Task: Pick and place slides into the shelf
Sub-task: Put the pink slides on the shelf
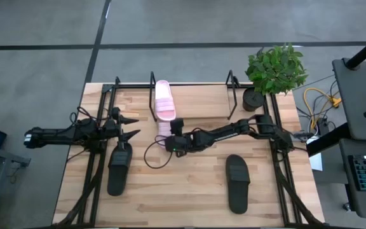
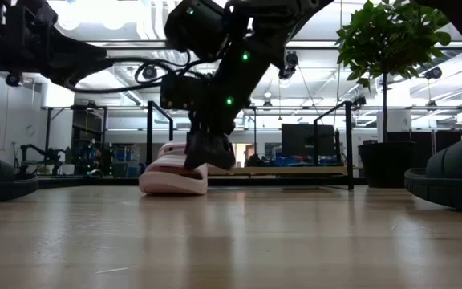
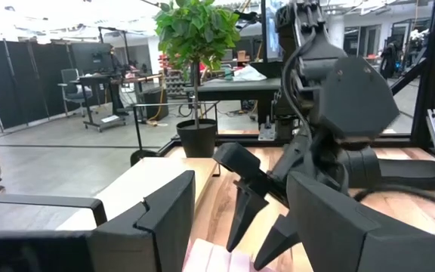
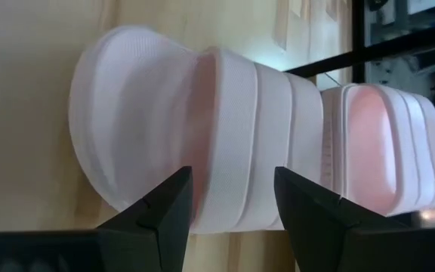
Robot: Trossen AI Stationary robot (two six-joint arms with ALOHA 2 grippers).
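Nearest the right wrist camera, your right gripper (image 4: 229, 198) hangs with its fingers spread and empty, straddling the strap of a light pink slide (image 4: 195, 128) that lies on the table just in front of the shelf (image 1: 132, 85). Its partner pink slide (image 1: 164, 100) already sits in the shelf. Come down so both fingertips bracket the wide strap squarely before closing, or the soft strap may slip out. Your left gripper (image 1: 131, 126) waits spread and empty near the table's left side, just above a black slide (image 1: 119, 168); the other black slide (image 1: 237, 182) lies well apart to the right.
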